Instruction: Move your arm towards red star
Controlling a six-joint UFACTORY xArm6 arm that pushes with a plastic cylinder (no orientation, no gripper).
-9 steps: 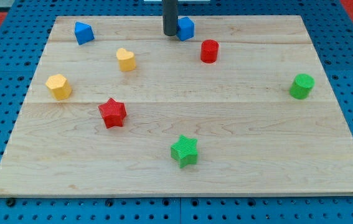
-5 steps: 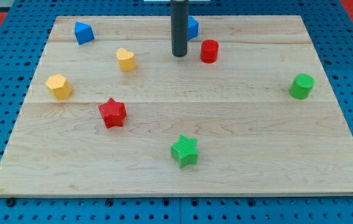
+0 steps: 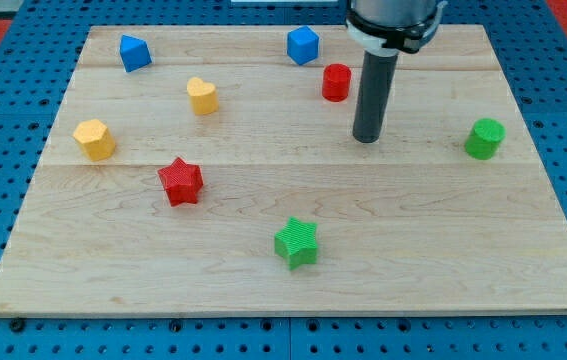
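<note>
Leftward, one red star (image 3: 181, 181) sits on the board's (image 3: 443, 250) left-centre, well apart from my tip (image 3: 366, 139), which carries nothing and touches no block. Nearest it: one red cylinder (image 3: 336, 81). Also counted: two blue, two yellow, two green blocks.

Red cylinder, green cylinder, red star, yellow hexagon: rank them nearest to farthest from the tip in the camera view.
1. Red cylinder, just up-left of my tip.
2. Green cylinder, at the view's right.
3. Red star, at the view's left, slightly lower.
4. Yellow hexagon, far left.
</note>
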